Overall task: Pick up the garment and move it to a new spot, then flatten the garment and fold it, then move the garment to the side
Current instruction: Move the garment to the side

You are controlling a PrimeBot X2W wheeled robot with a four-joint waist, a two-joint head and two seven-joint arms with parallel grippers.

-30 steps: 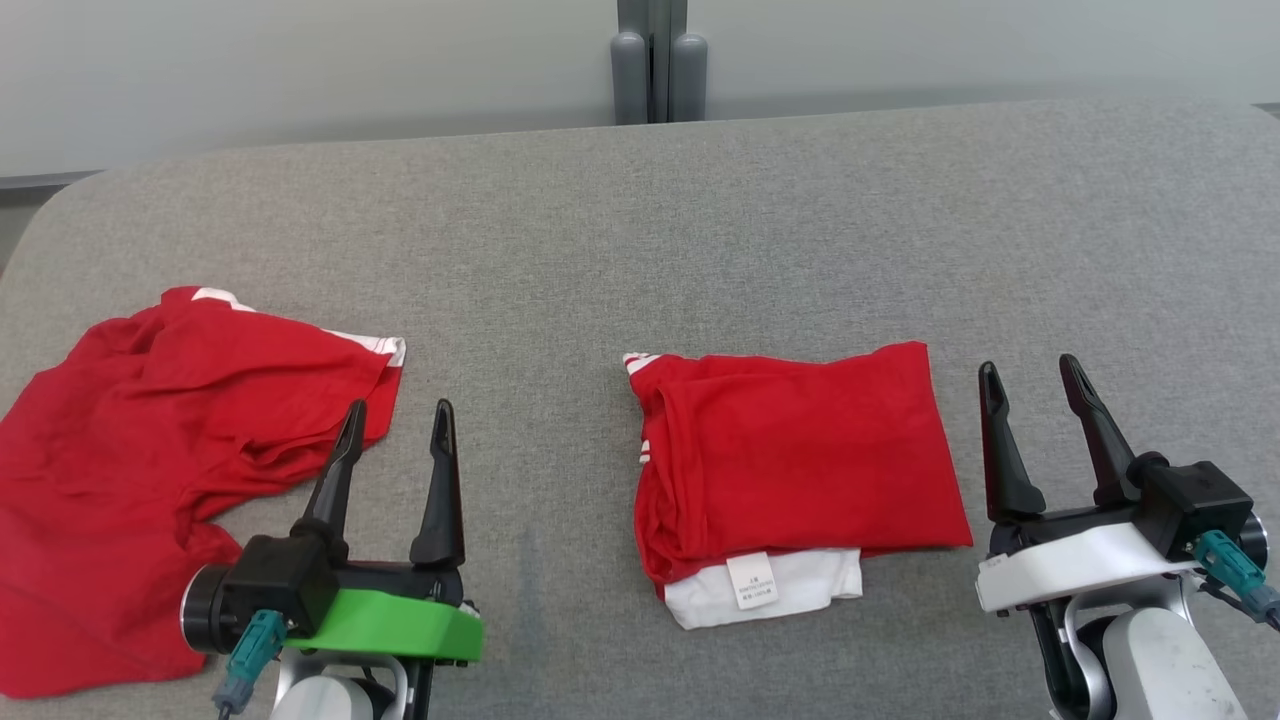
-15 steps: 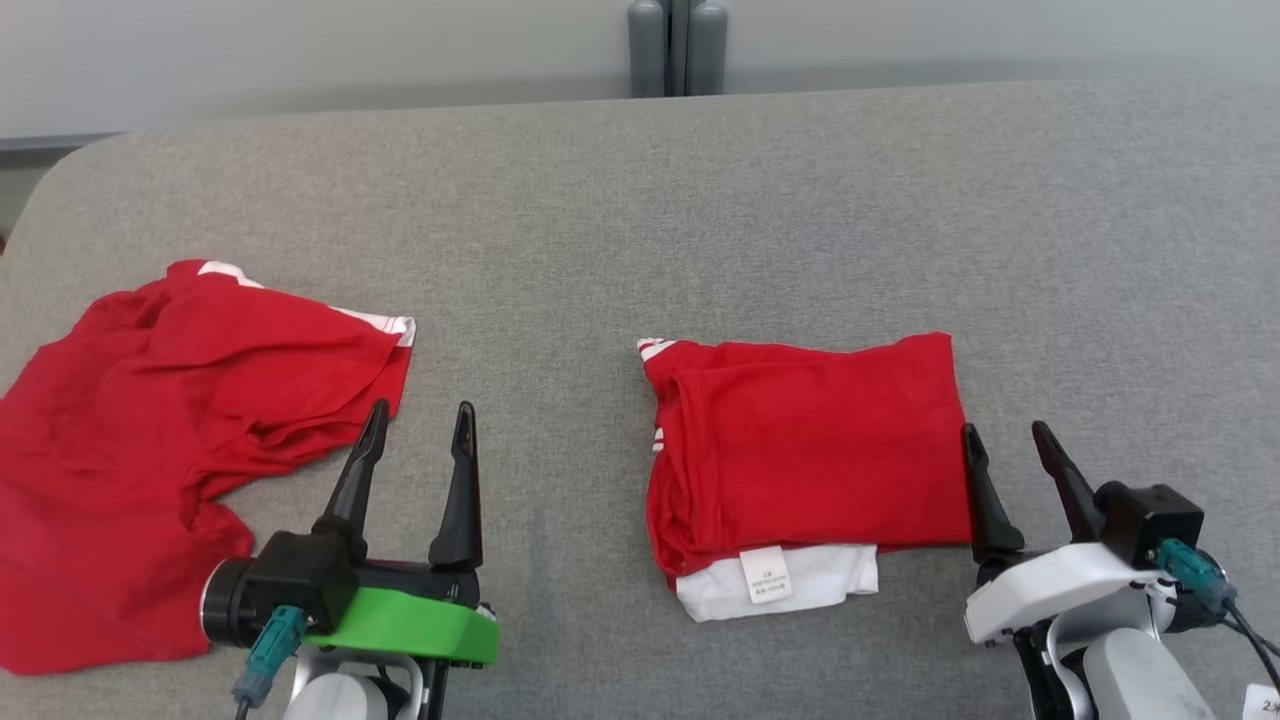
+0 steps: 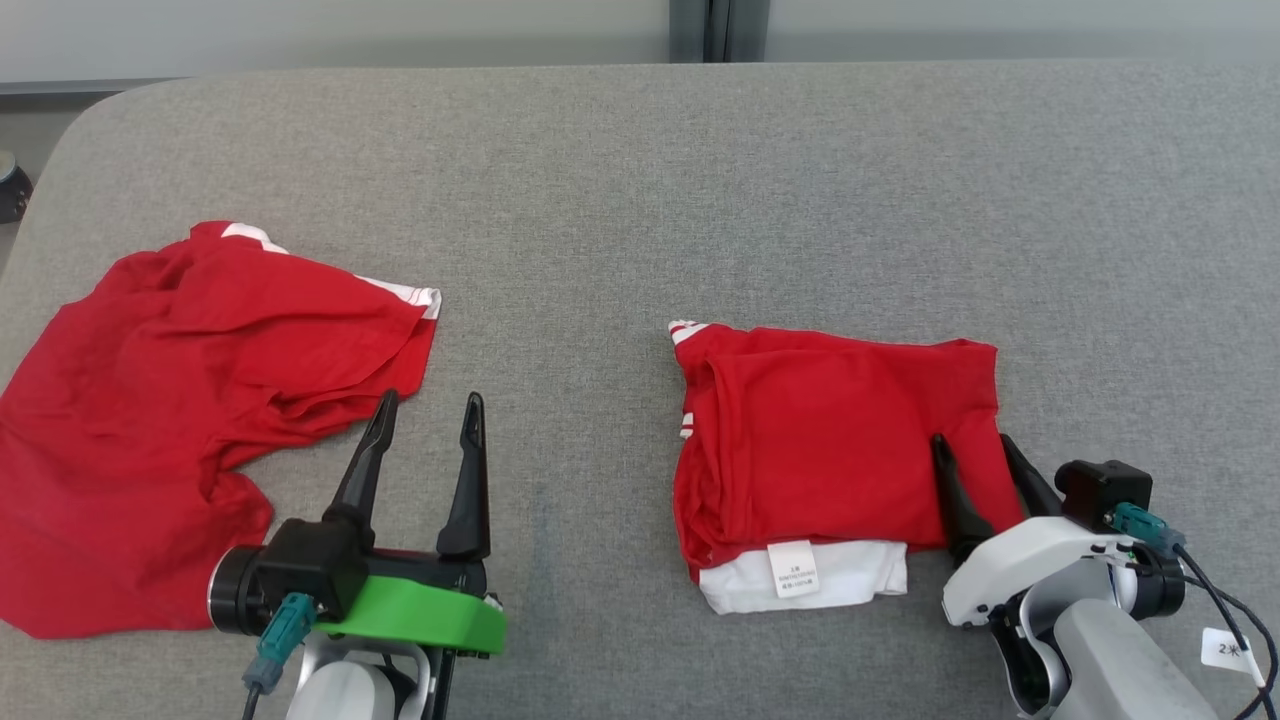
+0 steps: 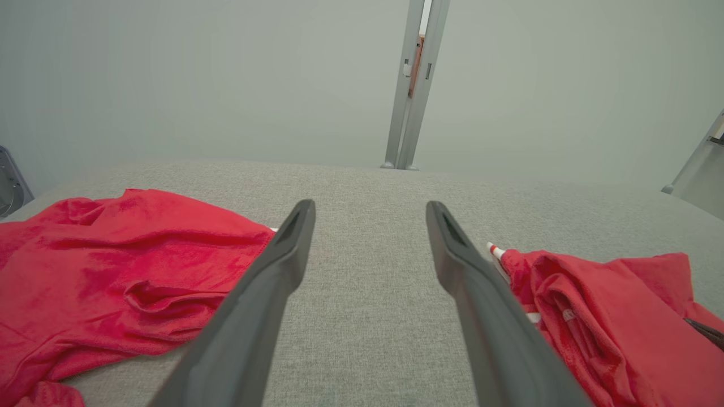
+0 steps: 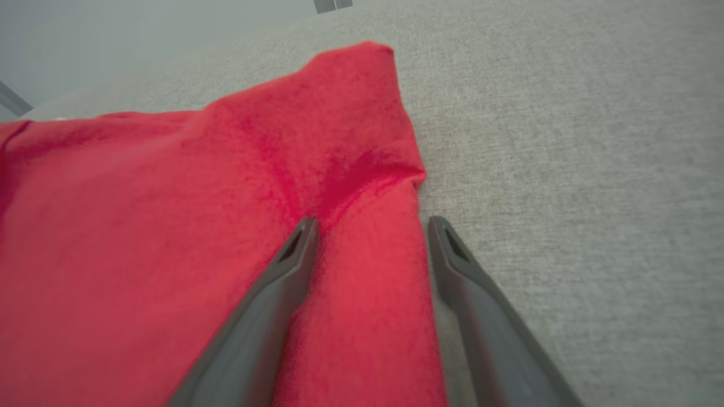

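Even, soft light — blurred near fingers

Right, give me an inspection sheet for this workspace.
Surface: grey fabric-covered table, flat, rounded far-left corner.
Job's things: folded red garment centre-right, white layer and label showing at its near edge; crumpled red garment on the left.
Clutter: nothing seen.
Grippers: left gripper open over bare table beside the crumpled red garment; right gripper open, fingers astride the folded red garment's right edge.
Cables: teal connector with cable at each wrist; white tag on the right one.
Surroundings: pale wall and grey post behind the table.
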